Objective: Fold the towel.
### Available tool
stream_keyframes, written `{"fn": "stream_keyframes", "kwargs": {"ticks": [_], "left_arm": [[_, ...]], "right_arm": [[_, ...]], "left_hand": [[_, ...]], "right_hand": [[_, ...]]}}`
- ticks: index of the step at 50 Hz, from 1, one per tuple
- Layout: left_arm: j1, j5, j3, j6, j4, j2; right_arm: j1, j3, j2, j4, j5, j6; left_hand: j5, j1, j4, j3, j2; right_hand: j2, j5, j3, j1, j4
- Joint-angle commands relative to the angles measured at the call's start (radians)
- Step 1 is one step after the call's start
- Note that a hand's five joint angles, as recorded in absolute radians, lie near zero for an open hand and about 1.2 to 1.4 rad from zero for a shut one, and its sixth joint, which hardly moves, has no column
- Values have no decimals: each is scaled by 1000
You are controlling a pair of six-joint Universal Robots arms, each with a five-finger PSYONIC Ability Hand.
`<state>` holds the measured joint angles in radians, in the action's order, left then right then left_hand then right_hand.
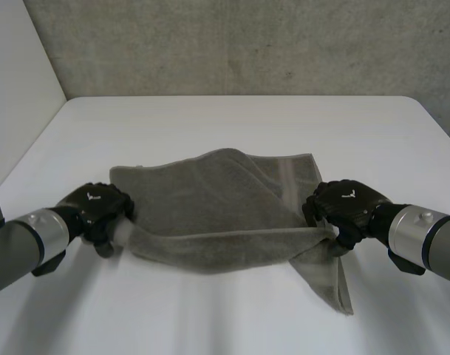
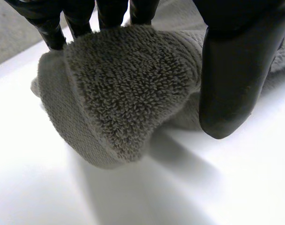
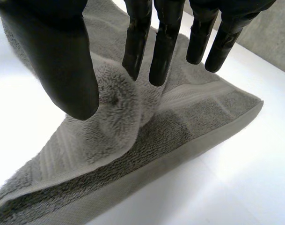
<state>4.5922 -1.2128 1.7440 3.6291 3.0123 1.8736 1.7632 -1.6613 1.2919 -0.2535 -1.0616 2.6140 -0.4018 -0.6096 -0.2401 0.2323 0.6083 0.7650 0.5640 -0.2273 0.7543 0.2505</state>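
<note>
Head view showed the left hand (image 1: 99,208) and right hand (image 1: 344,204) each pinching one end of the towel (image 1: 210,218), ready to fold it.

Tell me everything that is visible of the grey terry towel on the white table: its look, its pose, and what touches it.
The grey terry towel has a looped pile, with a flat woven band and a hem near one end. It is rumpled and partly doubled over, its far part lying on the white table. The black left hand pinches one near end, the black right hand the other; a corner trails on the table by the right hand.
</note>
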Motion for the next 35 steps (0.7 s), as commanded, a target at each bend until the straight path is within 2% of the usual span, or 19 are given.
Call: {"fn": "stream_keyframes", "kwargs": {"ticks": [1, 9, 13, 19, 21, 23, 24, 25, 32, 35], "left_arm": [[37, 2, 63, 98, 0, -8], [43, 16, 86, 100, -27, -62], [51, 70, 135, 103, -36, -129], [85, 105, 180, 102, -35, -186], [96, 121, 195, 102, -30, -200], [96, 127, 196, 98, -30, -200], [94, 130, 199, 97, -29, -200], [94, 130, 200, 97, -29, -200], [73, 131, 209, 77, -23, -191], [68, 131, 203, 59, -23, -206]], "right_arm": [[-8, -37, -2, 0, -5, -8], [-18, -93, 15, 0, -9, -43], [-33, -129, 18, 10, -9, -43], [-48, -183, 27, 48, -5, -9], [-48, -187, 27, 63, -5, 14], [-47, -187, 30, 95, 2, 72], [-47, -187, 30, 96, 2, 72], [-47, -186, 36, 112, 3, 96], [-53, -169, 73, 158, 2, 112], [-54, -160, 81, 232, -14, 116]], "left_hand": [[8, 41, 66, -58, -40], [13, 47, 66, -58, -45], [60, 94, 66, -58, -92], [143, 176, 66, -58, -175], [143, 176, 66, -58, -175], [143, 176, 66, -58, -175], [143, 176, 66, -58, -175], [143, 176, 66, -58, -175], [166, 199, 66, -58, -198], [181, 214, 66, -58, -213]], "right_hand": [[-40, -14, 53, -29, -76], [-49, -22, 53, -38, -76], [-52, -25, 53, -41, -76], [-52, -25, 53, -41, -76], [1, 28, 53, 12, -76], [378, 404, 53, 388, -76], [380, 406, 53, 390, -76], [592, 618, 53, 603, -76], [631, 658, 53, 642, -76], [631, 658, 53, 642, -76]]}}
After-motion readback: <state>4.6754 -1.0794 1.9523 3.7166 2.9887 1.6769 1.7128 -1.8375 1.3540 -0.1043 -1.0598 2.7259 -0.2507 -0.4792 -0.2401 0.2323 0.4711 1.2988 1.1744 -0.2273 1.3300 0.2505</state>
